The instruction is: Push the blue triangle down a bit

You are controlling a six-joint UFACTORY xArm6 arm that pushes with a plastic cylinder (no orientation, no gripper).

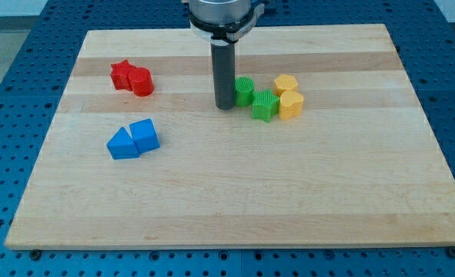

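The blue triangle [122, 145] lies at the board's left, touching a second blue block [145, 135] on its right. My tip [225, 106] rests on the board near the top middle. It is well to the right of and above the blue triangle. It stands right beside the left side of a green block [244, 91].
A red star [121, 75] and a red round block [142, 81] touch at the upper left. A second green block [265, 105] and two yellow blocks [286, 85] [291, 105] cluster right of my tip. The wooden board [235, 200] ends at blue perforated table.
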